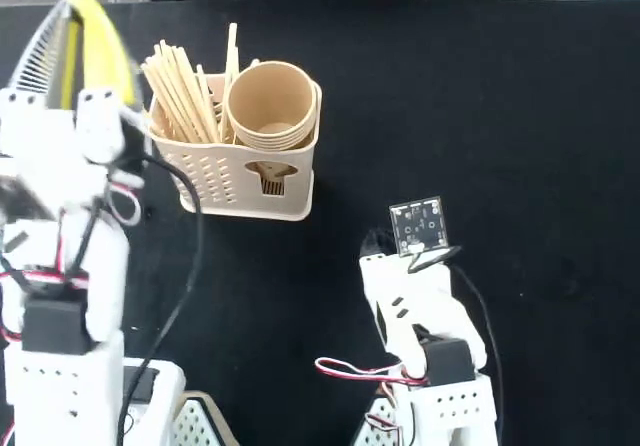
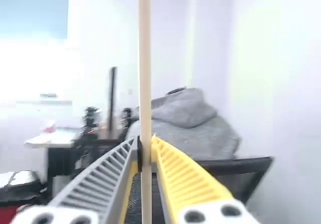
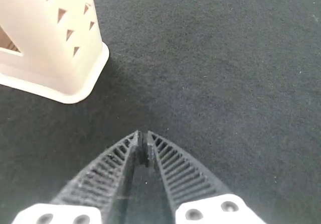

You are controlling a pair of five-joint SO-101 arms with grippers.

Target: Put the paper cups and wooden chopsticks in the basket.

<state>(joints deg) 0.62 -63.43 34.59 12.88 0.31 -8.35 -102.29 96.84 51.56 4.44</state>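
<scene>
In the basket [image 1: 215, 181], cups [image 1: 270, 101] and chopsticks [image 1: 185, 91]

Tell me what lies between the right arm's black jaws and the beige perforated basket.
Bare black tabletop alone, from jaws to beige perforated basket, per the right wrist view.

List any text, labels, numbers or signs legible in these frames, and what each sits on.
No text is readable in any view.
On the circuit board at the right arm's wrist: marks too small to read.
On the basket: the front cut-out is a shape, not lettering.
On the paper cups and the chopstick in the left gripper: no print visible.
</scene>
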